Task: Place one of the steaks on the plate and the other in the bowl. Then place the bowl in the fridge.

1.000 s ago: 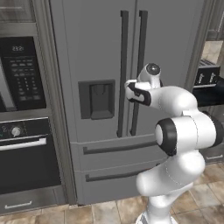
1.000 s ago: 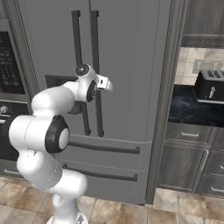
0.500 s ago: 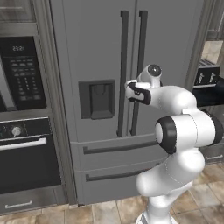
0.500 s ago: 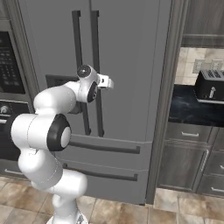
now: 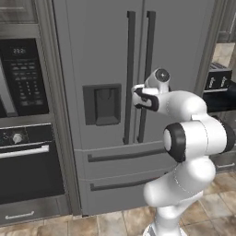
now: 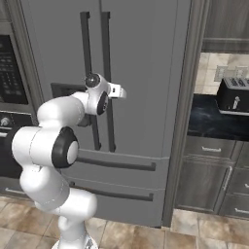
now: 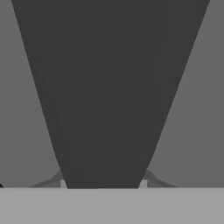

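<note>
The grey fridge (image 5: 106,55) (image 6: 146,73) stands shut in front of me, two dark vertical handles at its middle. My gripper (image 5: 137,97) (image 6: 119,91) is at mid-height of the right-hand handle (image 5: 148,46). In the hand view that dark handle (image 7: 109,87) runs up between my fingertips (image 7: 144,178), which press against its two sides, so the gripper (image 7: 103,183) is shut on it. The steaks, the plate and the bowl are out of view.
A black wall oven (image 5: 23,78) with a lower oven door (image 5: 27,170) sits left of the fridge. To the right, a toaster (image 6: 233,95) stands on a dark counter (image 6: 214,124) above grey drawers (image 6: 209,180). The floor is tiled.
The jaws have closed from wide open onto the fridge handle. The arm and the base have hardly moved.
</note>
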